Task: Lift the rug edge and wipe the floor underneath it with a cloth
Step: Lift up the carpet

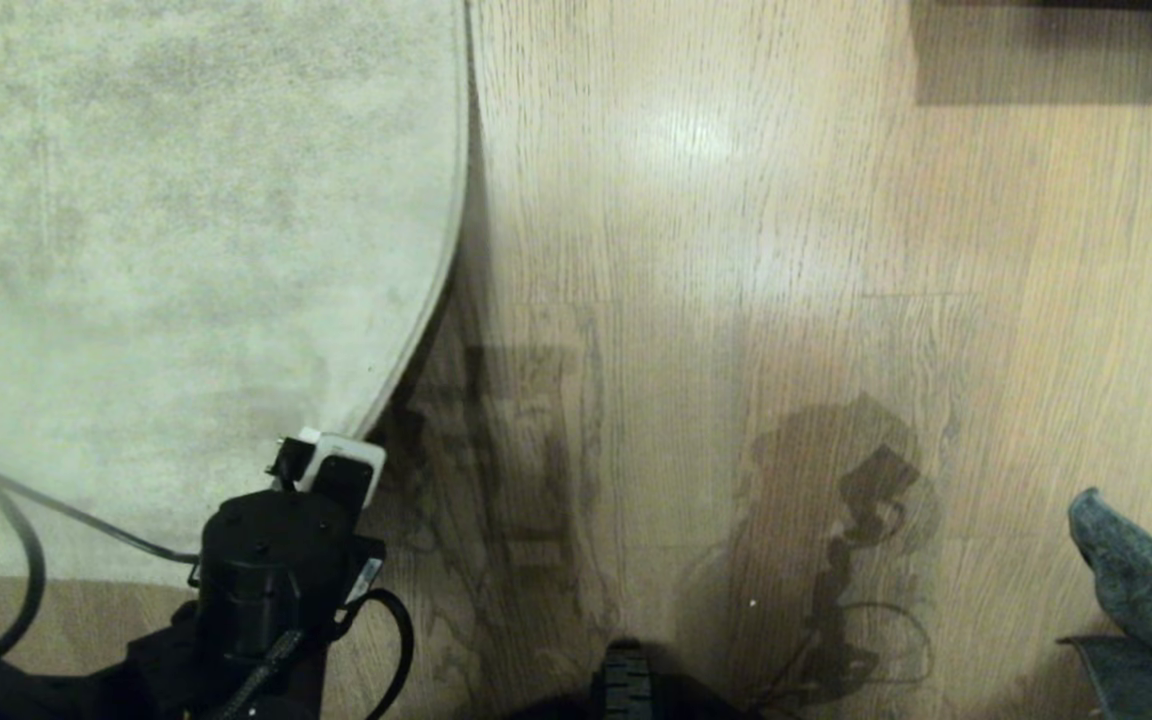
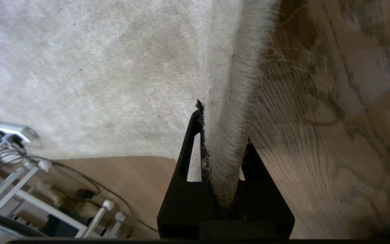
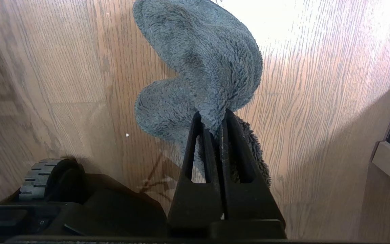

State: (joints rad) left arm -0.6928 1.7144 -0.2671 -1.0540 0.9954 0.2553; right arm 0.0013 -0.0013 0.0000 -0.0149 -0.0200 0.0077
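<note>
Nearest to the camera was my left gripper (image 2: 223, 135), and its two black fingers were pinched on the rug edge (image 2: 230, 112), which ran up between them with its pile on one side and loose threads along the border. In the head view this gripper (image 1: 341, 455) sat in the lower left of the frame, at the near corner of the rug, and from there the edge (image 1: 436, 300) curved up and away toward the top centre, standing off the floor (image 1: 736, 250) with a dark shadow beside it. The rest of the rug filled the upper left of the frame and lay flat.

My right gripper (image 3: 215, 122) was closed tight on the cloth (image 3: 201, 64), which flopped out beyond the fingertips in soft folds. In the head view only a part of the cloth (image 1: 1131, 590) showed, at the lower right edge, well apart from the rug.

I judged the rug to be limp but somewhat heavy: it bent in a long curve and did not lift as a board, so a hold near the corner raises only a small part. The pile looked slippery for thin fingers, so a deep bite on the border seemed safer. The cloth seemed very light and soft; held by one bunch it will drag well but may fold under itself.
</note>
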